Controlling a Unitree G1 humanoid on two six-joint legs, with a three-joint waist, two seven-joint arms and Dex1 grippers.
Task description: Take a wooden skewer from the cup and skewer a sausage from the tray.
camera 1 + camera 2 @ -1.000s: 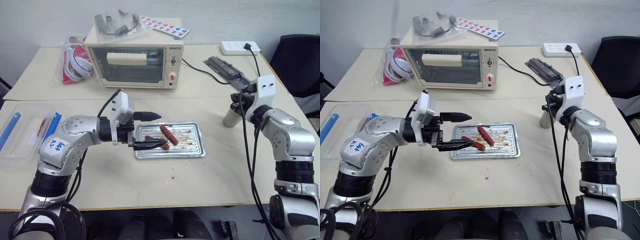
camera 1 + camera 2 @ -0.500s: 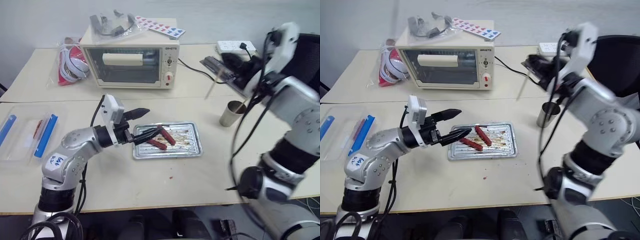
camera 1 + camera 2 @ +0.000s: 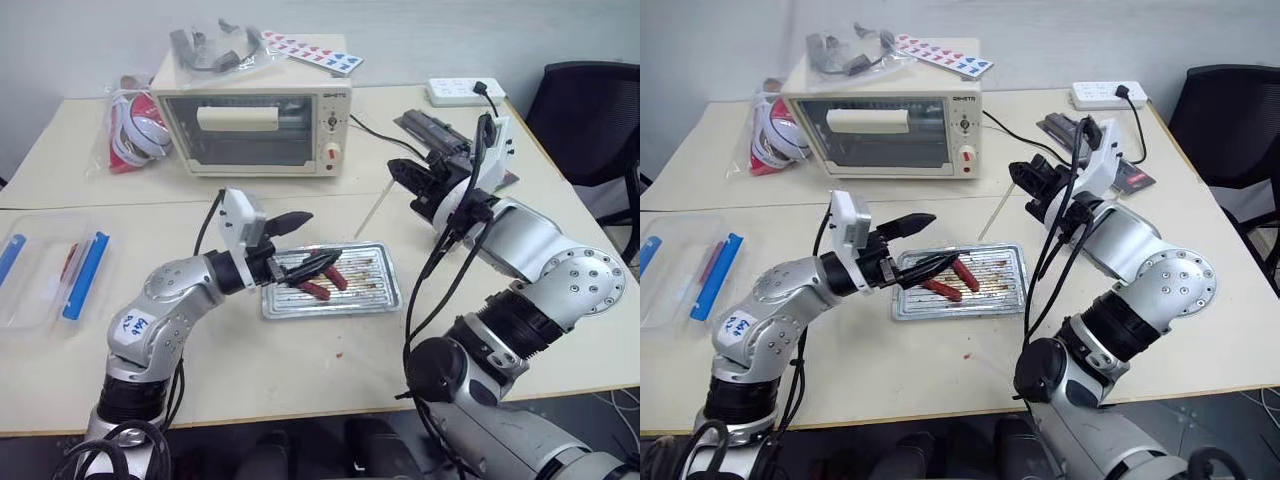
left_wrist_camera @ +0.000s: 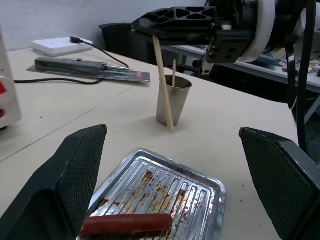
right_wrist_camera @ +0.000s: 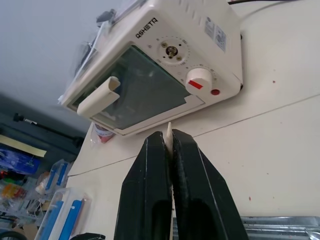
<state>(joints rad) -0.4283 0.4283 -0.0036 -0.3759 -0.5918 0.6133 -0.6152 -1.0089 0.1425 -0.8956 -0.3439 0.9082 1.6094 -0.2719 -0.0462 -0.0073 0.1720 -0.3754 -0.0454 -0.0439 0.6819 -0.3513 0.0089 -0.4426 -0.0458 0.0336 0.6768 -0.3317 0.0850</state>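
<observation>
A: Right gripper (image 5: 168, 150)?
B: Fingers clamped on a wooden skewer (image 3: 371, 212), held above the table, slanting down toward the tray (image 3: 385, 297). Left gripper (image 3: 312, 243) gapes wide, empty, over the tray's near end.

A: Sausages?
B: Two on the ribbed tray; both lie below the left fingers, untouched.

A: Surroundings?
B: Cup (image 4: 172, 101) beyond the tray, one stick inside. Toaster oven (image 3: 255, 118) behind, power strip (image 3: 463, 91) at the far edge, clear box (image 3: 30, 270) at left. Nothing between skewer tip and tray.

Fingers (image 5: 150, 200) pinch wooden skewer (image 5: 169, 134) (toaster oven (image 5: 165, 65) beyond).
</observation>
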